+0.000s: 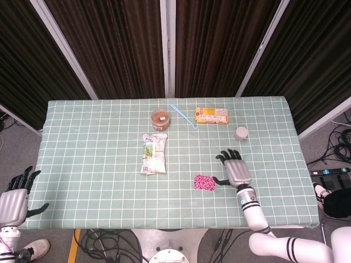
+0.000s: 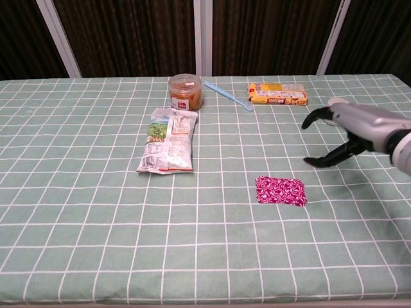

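Since the pink patterned packet (image 1: 204, 182) is what I'm working around, I'll place everything off it: it lies flat on the green checked tablecloth (image 1: 88, 142), near the front edge, long axis running left-right. My right hand (image 1: 236, 171) hovers just beside it, up and to its right, fingers spread, gripping nothing. The left hand (image 1: 13, 200) hangs off the table's near left corner, fingers apart too, so the right is way nearer. The snack bag (image 1: 154, 153) sits behind-left of the packet.
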`<control>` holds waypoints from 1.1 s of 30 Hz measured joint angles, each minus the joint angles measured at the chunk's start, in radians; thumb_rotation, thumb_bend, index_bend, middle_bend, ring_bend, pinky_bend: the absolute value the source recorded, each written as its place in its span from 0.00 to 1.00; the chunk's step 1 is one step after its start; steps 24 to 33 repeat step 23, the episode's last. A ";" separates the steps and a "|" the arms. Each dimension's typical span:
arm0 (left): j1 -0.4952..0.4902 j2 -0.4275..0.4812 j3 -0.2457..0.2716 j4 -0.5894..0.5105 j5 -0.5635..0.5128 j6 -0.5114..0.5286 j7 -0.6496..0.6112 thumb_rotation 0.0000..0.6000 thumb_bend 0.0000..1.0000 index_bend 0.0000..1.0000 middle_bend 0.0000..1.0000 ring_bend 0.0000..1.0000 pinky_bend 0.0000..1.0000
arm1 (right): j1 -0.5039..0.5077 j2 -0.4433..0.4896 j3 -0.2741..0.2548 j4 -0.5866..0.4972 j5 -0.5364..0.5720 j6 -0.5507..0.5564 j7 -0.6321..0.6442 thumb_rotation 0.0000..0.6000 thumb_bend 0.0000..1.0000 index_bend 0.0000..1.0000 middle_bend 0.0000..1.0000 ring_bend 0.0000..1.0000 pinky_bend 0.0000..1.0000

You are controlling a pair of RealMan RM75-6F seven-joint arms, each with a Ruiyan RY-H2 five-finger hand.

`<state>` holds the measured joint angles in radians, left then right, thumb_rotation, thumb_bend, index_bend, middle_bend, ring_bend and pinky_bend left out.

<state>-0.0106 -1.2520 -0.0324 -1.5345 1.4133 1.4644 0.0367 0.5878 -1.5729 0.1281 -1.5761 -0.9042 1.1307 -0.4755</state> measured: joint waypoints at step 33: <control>-0.016 -0.004 -0.049 -0.092 -0.051 0.043 0.166 1.00 0.09 0.19 0.15 0.14 0.14 | -0.404 0.369 -0.169 -0.017 -0.626 0.445 0.568 0.74 0.18 0.08 0.03 0.00 0.00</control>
